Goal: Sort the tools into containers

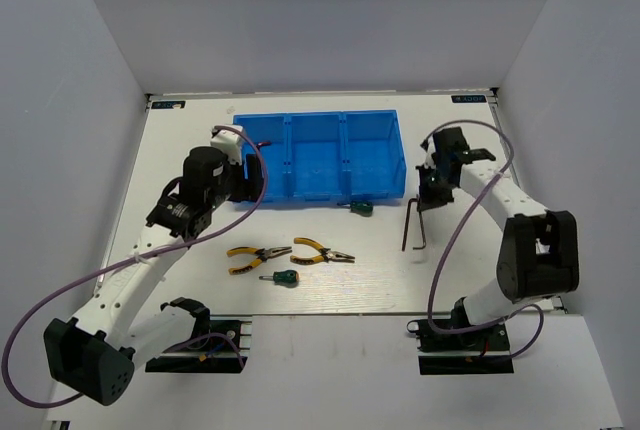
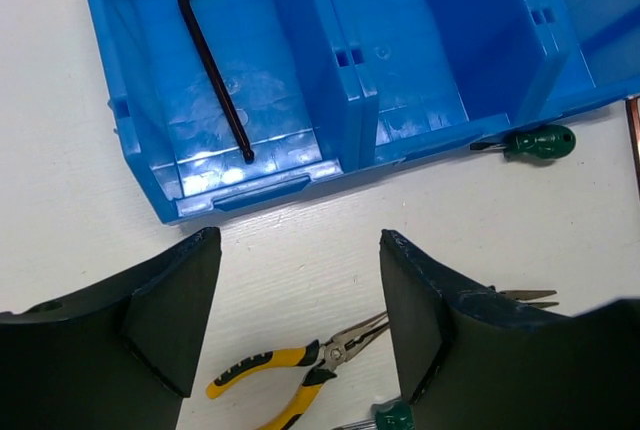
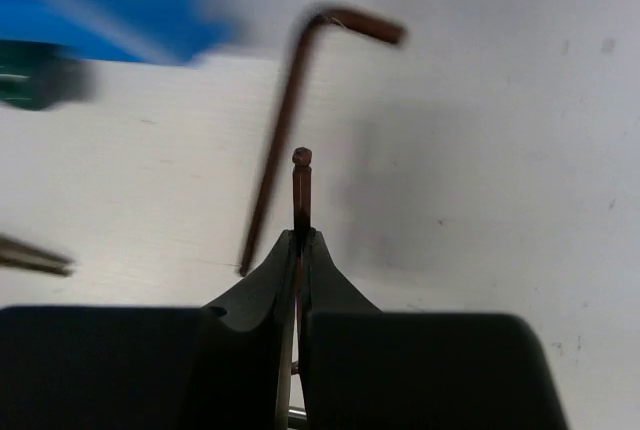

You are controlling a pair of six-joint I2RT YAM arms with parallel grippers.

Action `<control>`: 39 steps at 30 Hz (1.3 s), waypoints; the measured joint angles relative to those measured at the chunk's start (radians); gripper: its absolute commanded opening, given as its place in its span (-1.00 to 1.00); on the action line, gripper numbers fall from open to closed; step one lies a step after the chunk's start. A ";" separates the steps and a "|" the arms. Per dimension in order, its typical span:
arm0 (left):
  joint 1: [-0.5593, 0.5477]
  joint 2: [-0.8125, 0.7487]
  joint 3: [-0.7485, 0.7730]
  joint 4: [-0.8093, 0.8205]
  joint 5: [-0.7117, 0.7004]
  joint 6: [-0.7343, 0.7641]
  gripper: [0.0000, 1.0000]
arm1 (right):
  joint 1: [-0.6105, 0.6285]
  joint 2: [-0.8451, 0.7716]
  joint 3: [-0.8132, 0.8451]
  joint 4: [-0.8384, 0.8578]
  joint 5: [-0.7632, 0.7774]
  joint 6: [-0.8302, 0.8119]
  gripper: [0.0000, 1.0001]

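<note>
We see the right gripper (image 3: pixel 300 238) pinched shut on one hex key (image 3: pixel 300 185), out past the right end of the tray (image 1: pixel 315 190) and over the table (image 1: pixel 480 270). The left gripper (image 2: pixel 297 250) has its fingers wide with nothing in them, hanging just in front of the tray's left compartment. The second hex key (image 2: pixel 215 65) lies flat in that compartment.

Loose on the table:
- far screwdriver (image 2: pixel 540 140), just beside the tray's front wall
- left pliers (image 1: pixel 258 256) and right pliers (image 1: pixel 322 252), side by side
- near screwdriver (image 1: pixel 282 277), between and just below the pliers
- third hex key, by the right gripper

Count: three keys, two pliers, two screwdrivers, three compartments.
</note>
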 measured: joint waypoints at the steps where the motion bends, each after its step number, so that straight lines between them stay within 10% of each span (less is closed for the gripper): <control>1: 0.000 0.000 -0.004 0.002 0.003 0.000 0.50 | 0.000 -0.021 0.030 -0.008 -0.031 -0.016 -1.00; 11: 0.000 -0.012 -0.048 0.038 0.034 0.000 0.50 | 0.118 -0.052 0.340 -0.002 -0.422 -0.079 -1.00; 21: 0.000 -0.184 -0.101 0.117 0.040 -0.019 0.50 | 0.387 0.538 1.102 0.136 -0.557 0.092 -1.00; 34: 0.000 -0.262 -0.123 0.093 0.019 -0.053 0.50 | 0.514 0.773 1.127 0.568 -0.483 0.328 -1.00; 39: 0.000 -0.224 -0.123 0.088 0.038 -0.057 0.45 | 0.529 0.822 1.127 0.633 -0.438 0.286 -0.41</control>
